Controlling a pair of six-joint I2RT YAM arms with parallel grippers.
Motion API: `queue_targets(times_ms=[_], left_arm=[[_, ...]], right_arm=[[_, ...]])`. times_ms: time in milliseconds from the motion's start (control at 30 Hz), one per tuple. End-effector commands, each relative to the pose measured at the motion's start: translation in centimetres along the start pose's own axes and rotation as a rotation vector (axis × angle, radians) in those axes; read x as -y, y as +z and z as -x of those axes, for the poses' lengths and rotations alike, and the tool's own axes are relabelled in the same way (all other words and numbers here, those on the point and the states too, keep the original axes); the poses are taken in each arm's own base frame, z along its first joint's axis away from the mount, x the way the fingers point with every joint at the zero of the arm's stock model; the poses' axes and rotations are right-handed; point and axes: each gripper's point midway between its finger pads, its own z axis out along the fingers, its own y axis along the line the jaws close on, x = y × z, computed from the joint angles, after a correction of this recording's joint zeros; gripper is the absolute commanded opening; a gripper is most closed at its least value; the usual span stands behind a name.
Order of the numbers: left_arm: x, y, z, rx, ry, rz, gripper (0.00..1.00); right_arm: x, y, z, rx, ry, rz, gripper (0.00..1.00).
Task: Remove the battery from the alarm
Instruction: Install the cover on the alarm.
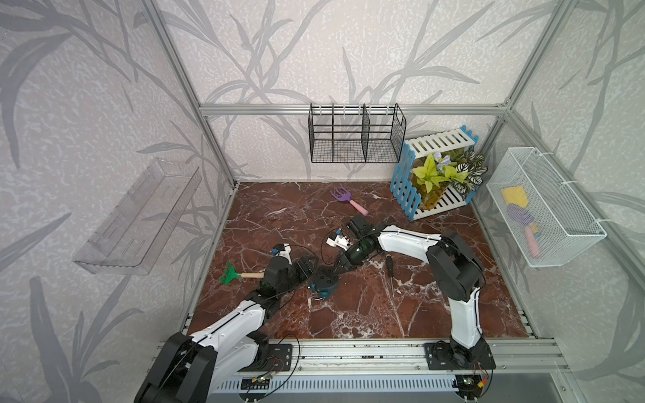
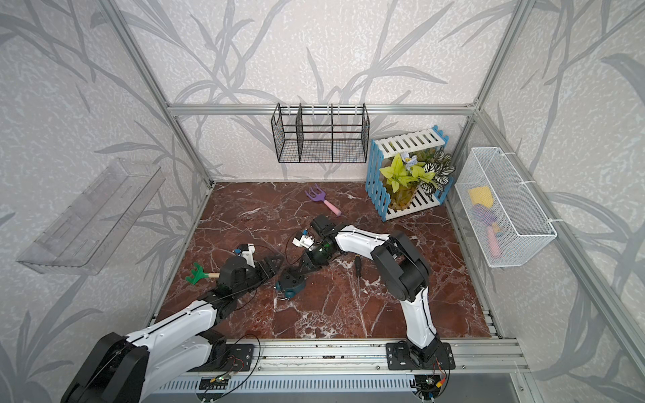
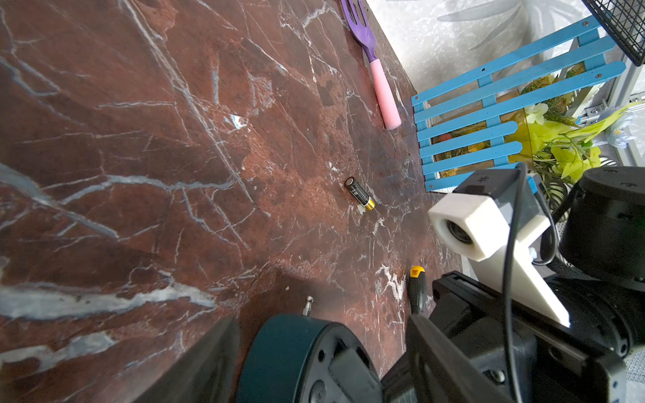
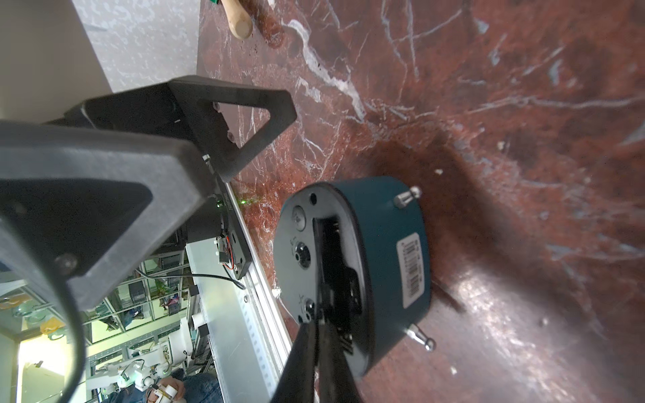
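Teal alarm [image 4: 384, 226] face-down, right gripper [image 4: 319, 315] pinched together at its back

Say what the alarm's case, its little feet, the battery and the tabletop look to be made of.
The alarm has a case of moulded plastic, likely: matte teal, rounded seamless edges. Its feet look metal: bright silvery glints. The battery seems a metal cell in a glossy printed black-and-gold wrap. The tabletop is polished red-brown marble or a print of it: white veins, soft reflections.
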Motion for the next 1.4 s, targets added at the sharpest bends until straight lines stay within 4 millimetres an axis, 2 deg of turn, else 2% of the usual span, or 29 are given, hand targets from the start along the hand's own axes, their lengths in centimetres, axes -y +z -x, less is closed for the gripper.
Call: queue_targets(times_ms=[0,200,567,900,1367], left_arm=[[0.2,0.0,0.3,0.011,0.0,-0.013,0.8],[0.2,0.0,0.3,0.01,0.0,-0.014,0.79],[0.2,0.1,0.4,0.012,0.001,-0.013,0.8],[0.3,0.3,0.4,0.007,-0.001,-0.016,0.8],[0.5,0.6,0.7,0.004,0.0,-0.016,0.79]], right_arm=[[0.4,0.2,0.1,-0.015,-0.009,-0.009,0.07],[0.1,0.1,0.1,-0.009,-0.041,-0.001,0.04],[0.9,0.4,0.0,-0.014,-0.036,-0.009,0.05],[1.5,0.4,-0.2,-0.021,-0.043,-0.041,0.11],[0.7,-0.3,0.2,-0.02,-0.071,-0.05,0.22]])
